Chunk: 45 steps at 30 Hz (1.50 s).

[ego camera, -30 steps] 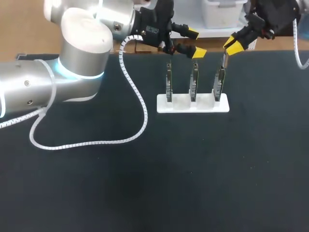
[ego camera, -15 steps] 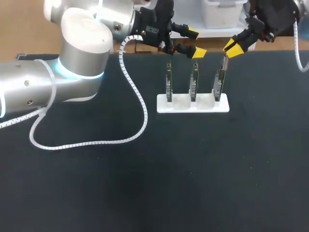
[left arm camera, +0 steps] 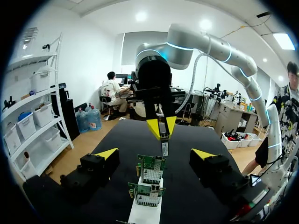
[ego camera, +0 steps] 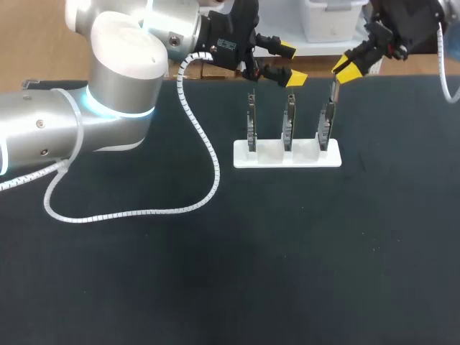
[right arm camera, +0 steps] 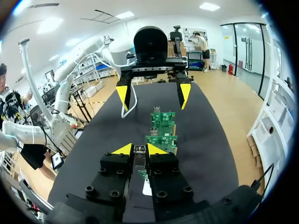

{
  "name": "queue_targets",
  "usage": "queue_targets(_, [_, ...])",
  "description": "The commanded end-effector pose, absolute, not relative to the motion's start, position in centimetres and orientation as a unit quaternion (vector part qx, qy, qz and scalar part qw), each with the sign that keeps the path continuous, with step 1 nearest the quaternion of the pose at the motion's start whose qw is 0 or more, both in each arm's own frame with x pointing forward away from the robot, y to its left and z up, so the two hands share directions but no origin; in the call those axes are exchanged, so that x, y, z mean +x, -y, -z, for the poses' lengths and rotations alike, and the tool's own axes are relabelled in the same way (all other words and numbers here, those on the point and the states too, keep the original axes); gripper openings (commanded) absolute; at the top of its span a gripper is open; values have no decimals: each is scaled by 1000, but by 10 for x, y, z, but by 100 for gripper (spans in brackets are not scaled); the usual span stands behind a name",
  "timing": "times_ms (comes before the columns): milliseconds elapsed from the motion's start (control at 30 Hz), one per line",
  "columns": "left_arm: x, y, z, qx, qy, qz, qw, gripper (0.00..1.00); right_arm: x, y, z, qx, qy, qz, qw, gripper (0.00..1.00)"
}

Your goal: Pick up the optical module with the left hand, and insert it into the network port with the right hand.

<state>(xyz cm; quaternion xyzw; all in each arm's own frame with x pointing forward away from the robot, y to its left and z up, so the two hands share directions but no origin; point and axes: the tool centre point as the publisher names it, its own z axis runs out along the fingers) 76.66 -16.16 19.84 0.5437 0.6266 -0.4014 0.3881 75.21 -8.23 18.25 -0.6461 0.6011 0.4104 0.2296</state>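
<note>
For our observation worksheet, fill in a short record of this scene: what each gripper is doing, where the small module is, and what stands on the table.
left gripper: open, holding nothing, hovering over the circuit boards
right gripper: shut on the module
module: hanging just above the board at the row's right end in the head view; contact cannot be told
holder: white, holds three green circuit boards upright in a row
table: black, holder stands on it

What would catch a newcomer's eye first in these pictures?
Three green circuit boards stand upright in a white holder at the far side of the table. The right gripper, above the rightmost board, is shut on the optical module; the left gripper hangs open near the middle board.
</note>
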Motion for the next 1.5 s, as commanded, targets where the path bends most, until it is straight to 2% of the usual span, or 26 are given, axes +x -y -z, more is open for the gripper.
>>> queue_targets(33, [766, 162, -198, 544, -627, 400, 388, 100, 759, 81, -182, -648, -599, -413, 224, 0])
queue_targets(1500, [766, 162, -198, 544, -627, 400, 388, 100, 753, 81, -171, -634, -620, -392, 245, 0])
